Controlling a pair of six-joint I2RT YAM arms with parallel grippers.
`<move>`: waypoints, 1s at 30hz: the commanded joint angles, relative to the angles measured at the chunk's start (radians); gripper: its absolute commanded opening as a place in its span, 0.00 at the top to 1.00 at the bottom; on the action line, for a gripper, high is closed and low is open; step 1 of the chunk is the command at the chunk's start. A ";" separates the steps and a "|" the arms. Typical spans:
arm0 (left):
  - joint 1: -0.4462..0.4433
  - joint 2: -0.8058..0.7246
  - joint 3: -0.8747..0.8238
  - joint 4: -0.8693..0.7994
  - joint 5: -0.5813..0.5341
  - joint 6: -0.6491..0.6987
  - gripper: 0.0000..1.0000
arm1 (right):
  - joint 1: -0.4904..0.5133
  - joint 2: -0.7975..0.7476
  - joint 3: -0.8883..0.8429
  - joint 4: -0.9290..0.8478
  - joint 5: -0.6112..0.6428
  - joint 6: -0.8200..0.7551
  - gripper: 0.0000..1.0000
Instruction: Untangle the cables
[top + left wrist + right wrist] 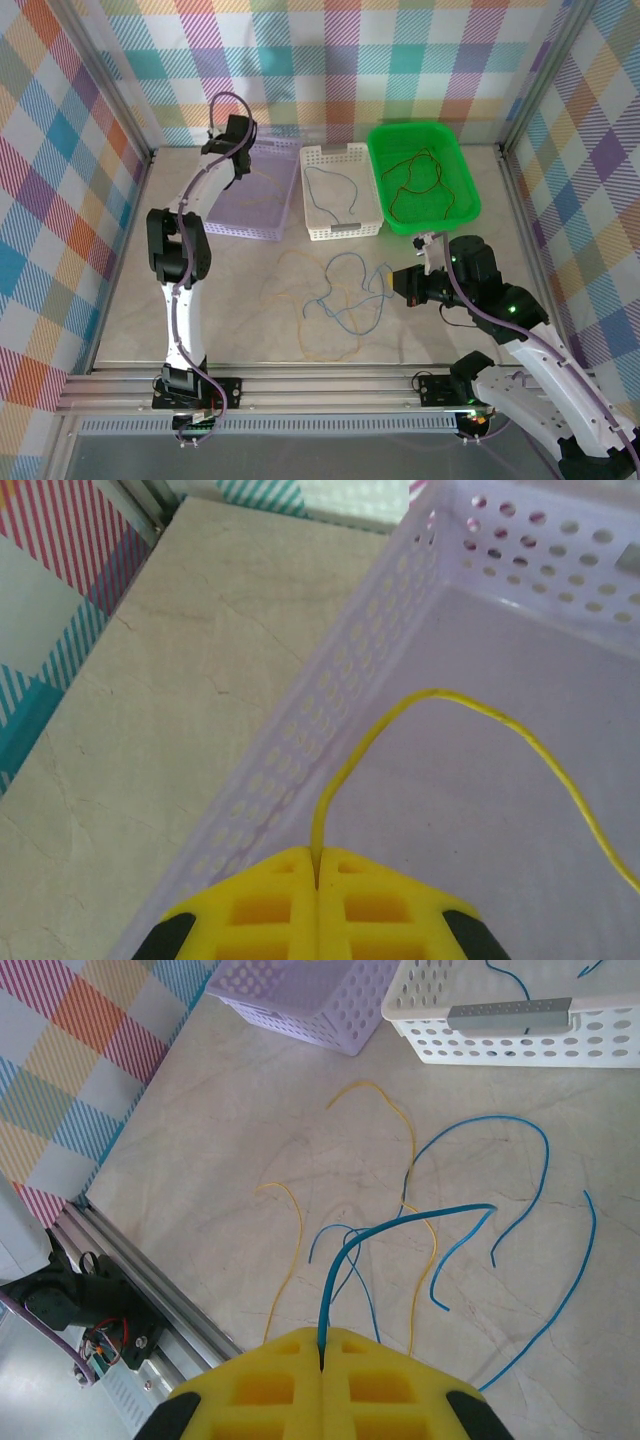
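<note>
The cables are thin wires. My left gripper (pixel 240 158) hangs over the far left part of the purple basket (pixel 255 205). In the left wrist view its yellow jaws (pixel 317 858) are shut on a yellow cable (pixel 440 695) that arcs over the basket floor (pixel 480 810). My right gripper (pixel 393 281) hovers at the right of a loose tangle of blue and yellow cables (pixel 340 295) on the table. Seen from the right wrist, that gripper (pixel 322 1338) is shut on a blue cable (pixel 400 1222) curving up above the other strands (pixel 410 1170).
A white basket (pixel 342 232) holds a blue wire (pixel 335 190). A green basket (pixel 385 215) at the back right holds reddish-orange wires (pixel 420 180). Checked walls enclose the table. A metal rail (pixel 300 385) runs along the near edge.
</note>
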 commanded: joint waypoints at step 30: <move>-0.087 -0.316 -0.057 -0.064 0.290 -0.070 0.00 | -0.005 -0.018 0.008 -0.002 0.007 -0.012 1.00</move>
